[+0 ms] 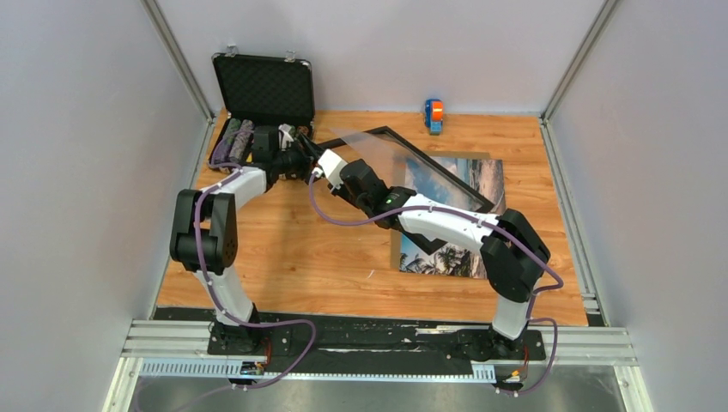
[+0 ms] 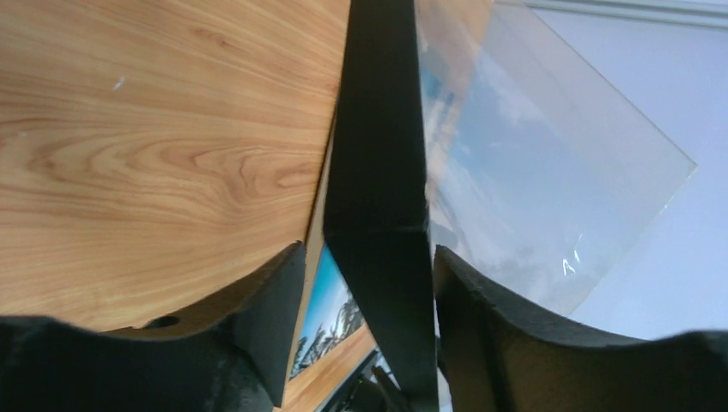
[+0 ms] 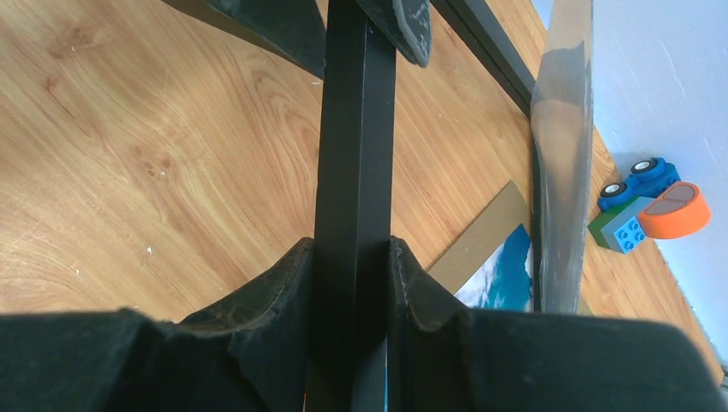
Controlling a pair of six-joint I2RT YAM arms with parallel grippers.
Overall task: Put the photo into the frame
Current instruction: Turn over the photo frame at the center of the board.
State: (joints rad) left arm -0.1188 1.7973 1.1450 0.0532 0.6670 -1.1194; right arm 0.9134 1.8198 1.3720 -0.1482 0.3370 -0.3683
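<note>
Two grippers, one job: the right gripper (image 3: 352, 257) pinches a rail of the thin black-edged rectangular picture frame (image 3: 354, 129), the left gripper (image 2: 369, 257) straddles it, jaws apart, above the glossy beach photo (image 1: 433, 256) lying on the wooden table (image 1: 326, 257). Frame likely stiff, light, its clear glass pane (image 2: 549, 172) fragile; rails look safest.

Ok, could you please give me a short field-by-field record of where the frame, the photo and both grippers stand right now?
frame: raised off the table, tilted
glass pane: angled away from the frame
photo: flat on the backing board, under the raised frame, not yet in it
right gripper: shut on the frame's black edge
left gripper: open, fingers astride the same edge, a gap on one side
elsewhere: open black case far left; toy car at the far edge
</note>
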